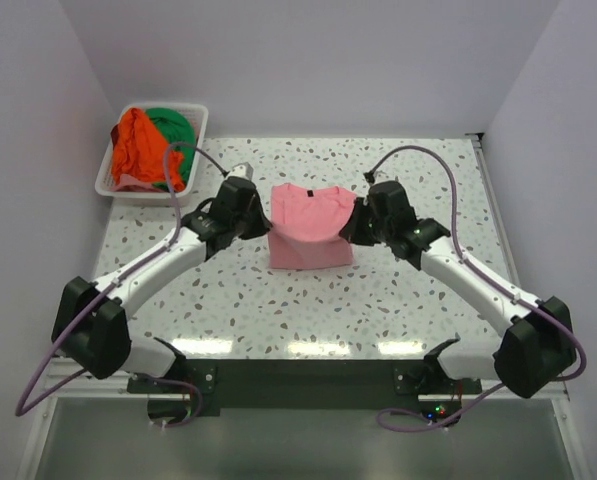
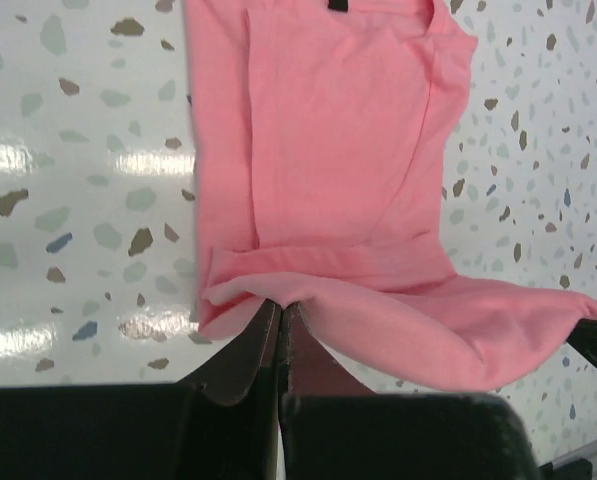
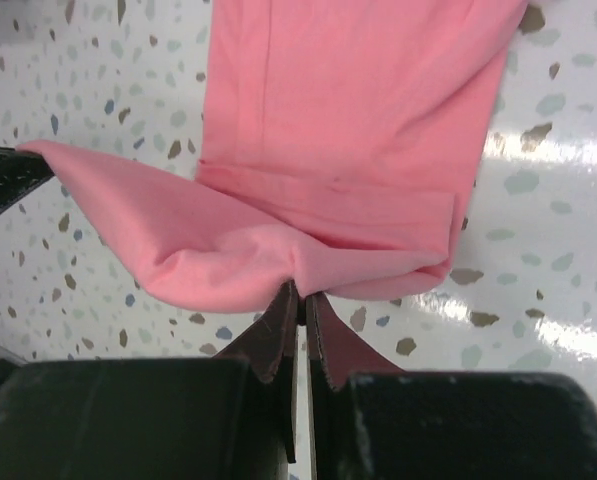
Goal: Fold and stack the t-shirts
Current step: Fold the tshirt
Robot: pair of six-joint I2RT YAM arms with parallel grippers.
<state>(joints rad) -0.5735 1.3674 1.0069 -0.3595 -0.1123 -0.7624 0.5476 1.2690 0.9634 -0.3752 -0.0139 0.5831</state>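
Observation:
The pink t-shirt [image 1: 310, 225] lies mid-table, sleeves folded in, its hem end lifted and sagging between both grippers. My left gripper [image 1: 261, 222] is shut on the shirt's left edge; the left wrist view shows the jaws pinching a fold of pink cloth [image 2: 318, 200]. My right gripper [image 1: 353, 222] is shut on the right edge, pinching pink cloth [image 3: 328, 150] in the right wrist view. The orange t-shirt [image 1: 136, 148] and the green t-shirt [image 1: 174, 128] lie crumpled in the basket.
A white slotted basket [image 1: 200, 125] stands at the table's back left corner. The speckled tabletop [image 1: 308, 310] is walled at the back and both sides. The opposite gripper's black finger shows at each wrist view's edge.

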